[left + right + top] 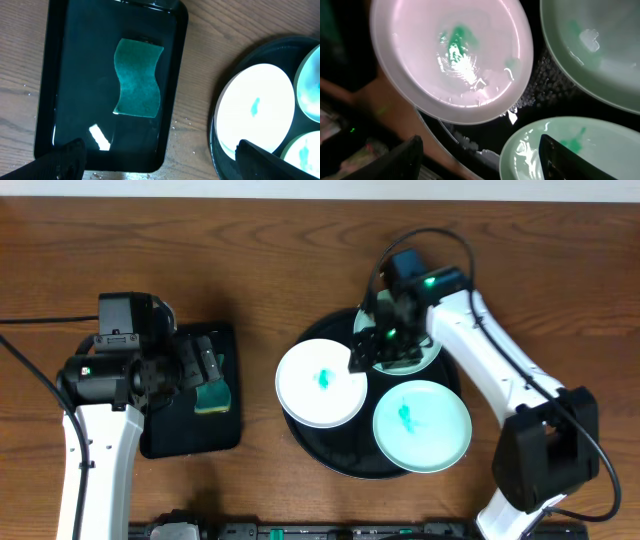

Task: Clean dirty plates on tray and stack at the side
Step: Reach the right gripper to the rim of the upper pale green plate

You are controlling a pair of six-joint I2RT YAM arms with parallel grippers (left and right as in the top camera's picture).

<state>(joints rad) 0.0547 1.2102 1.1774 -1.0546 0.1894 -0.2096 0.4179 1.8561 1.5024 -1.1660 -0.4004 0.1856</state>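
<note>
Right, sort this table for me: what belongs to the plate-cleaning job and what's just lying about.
Job: left white plate, front mint plate, rear plate, all on the round black tray; probably also the green sponge in its rectangular tray, for wiping.

Lying about: nothing.

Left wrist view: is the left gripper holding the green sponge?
No, the sponge lies loose in the rectangular tray, and the left gripper is open with both fingers away from it.
</note>
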